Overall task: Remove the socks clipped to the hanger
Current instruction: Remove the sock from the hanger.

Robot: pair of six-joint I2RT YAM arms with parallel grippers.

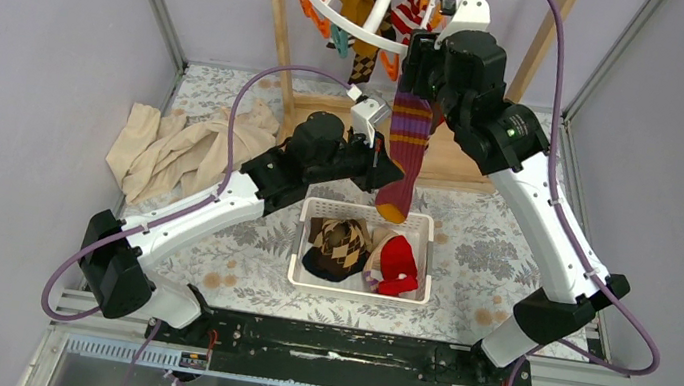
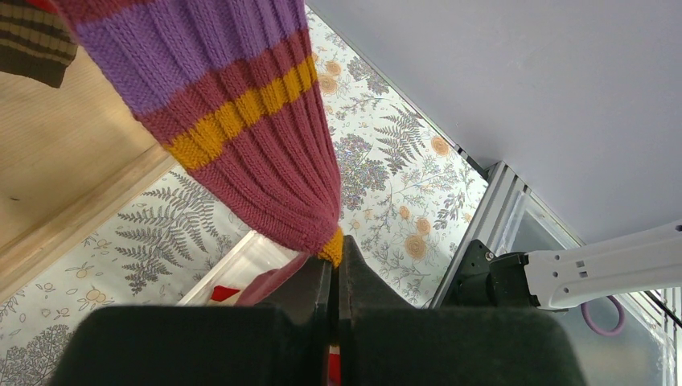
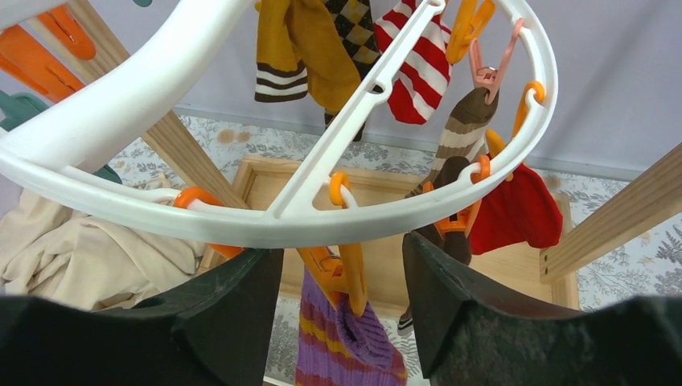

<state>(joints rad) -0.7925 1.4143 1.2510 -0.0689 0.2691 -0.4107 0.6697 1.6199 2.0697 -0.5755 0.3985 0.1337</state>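
The white ring hanger (image 1: 379,42) hangs from the wooden rack at the back, with several socks clipped to it. A long purple, maroon and yellow striped sock (image 1: 406,152) hangs from an orange clip (image 3: 342,277) on the ring (image 3: 241,221). My right gripper (image 3: 342,249) is open, its fingers on either side of that clip just under the ring. My left gripper (image 2: 336,261) is shut on the yellow heel of the same sock (image 2: 241,137), above the basket. Mustard (image 3: 310,48), red-and-white striped (image 3: 414,72) and red (image 3: 519,213) socks hang from other clips.
A white basket (image 1: 366,210) between the arms holds a brown argyle sock (image 1: 343,246) and a red one (image 1: 399,262). A beige cloth (image 1: 182,150) lies crumpled at the left. The rack's wooden posts (image 1: 277,12) and base board (image 1: 453,163) stand behind the basket.
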